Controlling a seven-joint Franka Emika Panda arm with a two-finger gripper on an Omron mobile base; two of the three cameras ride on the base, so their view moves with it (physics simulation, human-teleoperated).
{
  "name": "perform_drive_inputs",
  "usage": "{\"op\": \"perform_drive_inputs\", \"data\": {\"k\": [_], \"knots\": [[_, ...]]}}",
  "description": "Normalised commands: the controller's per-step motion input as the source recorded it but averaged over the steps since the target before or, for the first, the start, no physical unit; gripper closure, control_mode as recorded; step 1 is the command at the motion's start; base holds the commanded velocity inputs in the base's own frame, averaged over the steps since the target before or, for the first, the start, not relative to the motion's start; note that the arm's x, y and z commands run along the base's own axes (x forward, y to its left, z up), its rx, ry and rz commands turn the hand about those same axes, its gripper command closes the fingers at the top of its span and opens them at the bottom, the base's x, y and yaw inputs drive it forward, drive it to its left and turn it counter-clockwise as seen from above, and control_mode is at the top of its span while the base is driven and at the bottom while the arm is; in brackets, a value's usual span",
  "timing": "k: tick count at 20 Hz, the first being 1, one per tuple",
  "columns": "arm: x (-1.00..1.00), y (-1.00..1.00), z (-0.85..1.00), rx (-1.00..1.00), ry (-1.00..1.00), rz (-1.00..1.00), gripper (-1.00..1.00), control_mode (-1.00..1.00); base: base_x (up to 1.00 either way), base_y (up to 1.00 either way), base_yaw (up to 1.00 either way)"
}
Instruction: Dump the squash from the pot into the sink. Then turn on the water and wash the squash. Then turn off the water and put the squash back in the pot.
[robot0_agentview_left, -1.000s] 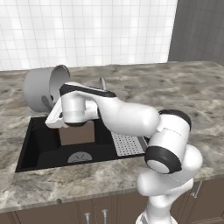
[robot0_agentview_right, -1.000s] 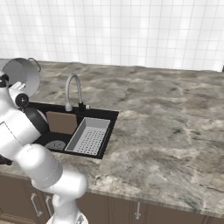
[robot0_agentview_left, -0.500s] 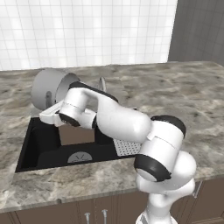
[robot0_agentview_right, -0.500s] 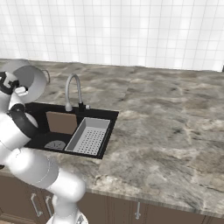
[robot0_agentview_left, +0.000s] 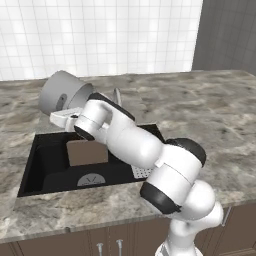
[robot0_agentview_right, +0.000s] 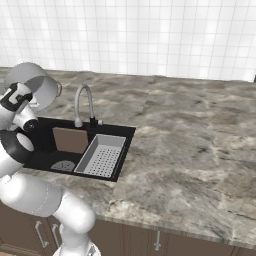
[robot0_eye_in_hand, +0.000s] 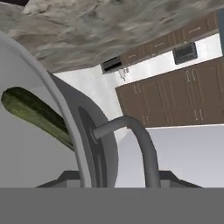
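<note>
Pot (robot0_agentview_left: 62, 94) tipped on its side above sink (robot0_agentview_left: 50, 165), gripper (robot0_agentview_left: 67, 119) clamped on its rim, to spill squash (robot0_eye_in_hand: 37, 114) still inside.

Pot (robot0_agentview_left: 62, 94): grey brushed metal, tipped on its side in the air, clamped at the rim by the hand (robot0_agentview_left: 64, 118), above the sink's left end. Squash (robot0_eye_in_hand: 37, 114): dark yellow-green, elongated, apparently resting against the pot's inner wall. Sink (robot0_agentview_left: 40, 174): black basin below the hand.
</note>
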Motion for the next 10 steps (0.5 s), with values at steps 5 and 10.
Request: {"op": "perform_drive_inputs", "data": {"k": [5, 10], "knots": [[0.06, 0.0, -0.02, 0.43, 0.11, 0.01, 1.0, -1.0, 0.0, 0.0, 0.0], [0.0, 0.0, -0.11, 0.42, 0.1, 0.02, 1.0, -1.0, 0.0, 0.0, 0.0]]}}
